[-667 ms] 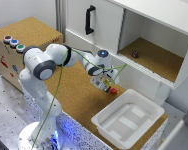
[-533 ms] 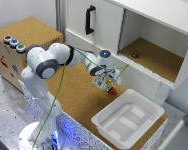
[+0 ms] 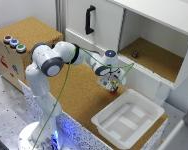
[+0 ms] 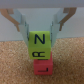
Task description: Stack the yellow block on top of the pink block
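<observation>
**Yellow block is above the pink block, held in the gripper**

I look through the wrist view first. My gripper [image 4: 39, 31] has a grey finger [image 4: 20, 22] on each side of the yellow block [image 4: 38, 45]. The fingers press on the top part of the block, so the gripper is closed on it and holds it. The yellow block has black letters on its front. Right under it is the pink block [image 4: 42, 65]. The two blocks do not touch, and the yellow one is held above. It is a bit to one side, so the edges do not line up fully. The pink block rests on the brown cork floor [image 4: 15, 70].

In the exterior view the gripper [image 3: 113, 86] points down at the cork table [image 3: 79, 97]. I can see a small bit of yellow block [image 3: 112, 85] and pink block [image 3: 113, 91] below it, but they are too small and blurry to tell more there.

Just beside the blocks, toward the exterior view's right and lower down, is a white tub [image 3: 128, 119]. The white arm [image 3: 54, 62] reaches over from the exterior view's left. Behind the gripper is a white cupboard [image 3: 144, 30] with an open shelf, and a small dark thing [image 3: 135, 54] lies on that shelf. Far off on the exterior view's left, a cork box [image 3: 26, 37] has three round buttons [image 3: 14, 44] on top.
</observation>
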You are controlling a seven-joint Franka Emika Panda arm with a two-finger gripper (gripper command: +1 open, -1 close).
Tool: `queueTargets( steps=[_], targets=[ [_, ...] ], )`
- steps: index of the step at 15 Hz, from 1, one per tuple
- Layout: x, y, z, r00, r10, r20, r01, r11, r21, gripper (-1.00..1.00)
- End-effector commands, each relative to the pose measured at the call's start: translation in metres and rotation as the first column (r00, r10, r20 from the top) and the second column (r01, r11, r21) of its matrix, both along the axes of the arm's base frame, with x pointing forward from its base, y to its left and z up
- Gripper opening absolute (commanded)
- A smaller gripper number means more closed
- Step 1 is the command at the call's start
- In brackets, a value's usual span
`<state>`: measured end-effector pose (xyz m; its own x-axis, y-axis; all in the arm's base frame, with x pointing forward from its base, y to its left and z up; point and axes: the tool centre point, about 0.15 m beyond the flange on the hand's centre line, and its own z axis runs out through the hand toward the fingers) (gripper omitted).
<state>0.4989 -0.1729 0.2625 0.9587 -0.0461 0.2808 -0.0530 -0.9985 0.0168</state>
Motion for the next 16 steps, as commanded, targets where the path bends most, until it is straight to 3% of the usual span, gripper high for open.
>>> queueTargets(
  steps=[1,10,11,16],
  targets=[
    [0.009,-0.005,-0.006,0.997,0.001,-0.082,-0.003,1.0,-0.03,-1.0],
    [0.011,-0.004,-0.008,0.996,0.003,-0.09,-0.006,0.999,-0.037,-1.0],
    [-0.003,0.0,-0.008,1.0,0.004,-0.022,-0.004,1.0,0.0,1.0],
    [-0.018,0.01,0.038,0.994,-0.025,0.102,0.029,0.999,-0.039,1.0]
  ],
)
